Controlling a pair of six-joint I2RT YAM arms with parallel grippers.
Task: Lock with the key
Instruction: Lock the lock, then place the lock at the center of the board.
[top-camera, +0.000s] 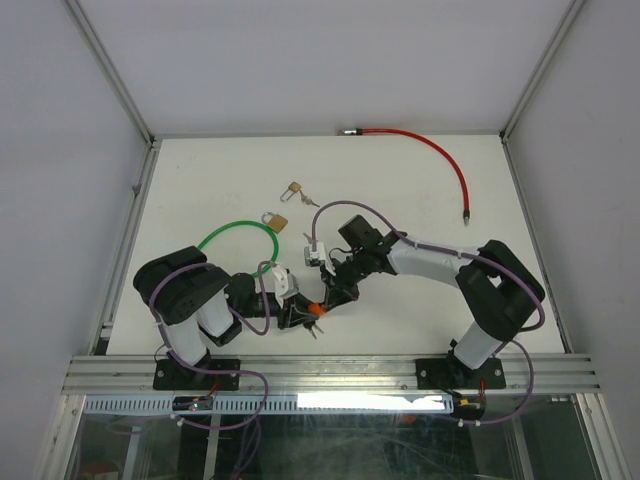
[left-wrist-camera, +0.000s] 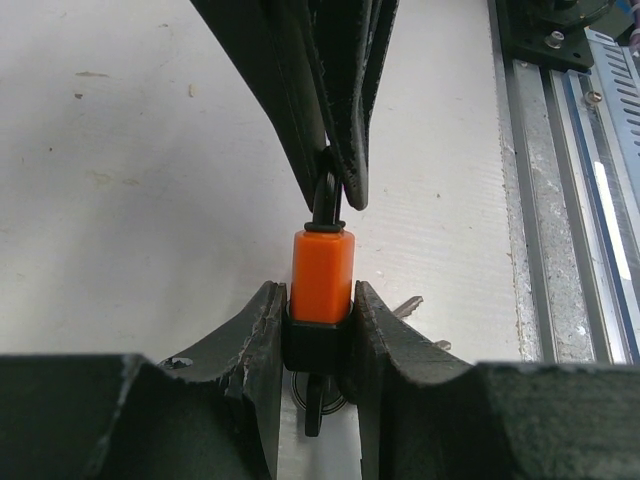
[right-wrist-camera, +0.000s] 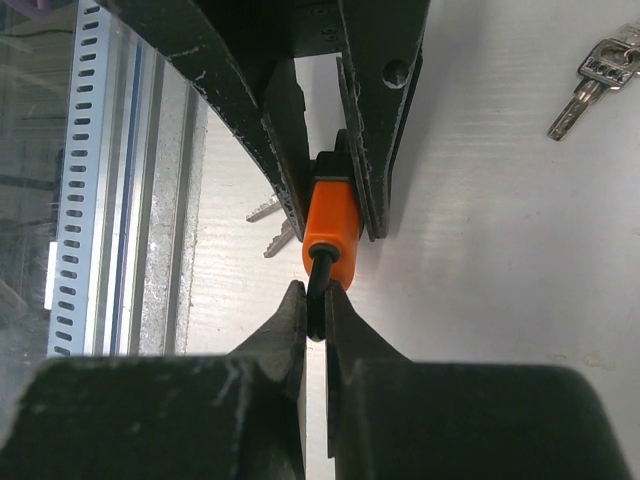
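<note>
The left gripper is squeezing the orange lock between its fingers; the right gripper is pinching shut on the black loop at the lock's end. Neither is holding the keys peeking out just behind the left fingers, so the key-turning is looking not yet done.

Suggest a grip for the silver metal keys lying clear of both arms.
Pinch the silver metal keys across their wide heads, coming straight down from above: they lie flat on the white table, and the thin blade would probably give less to hold.
</note>
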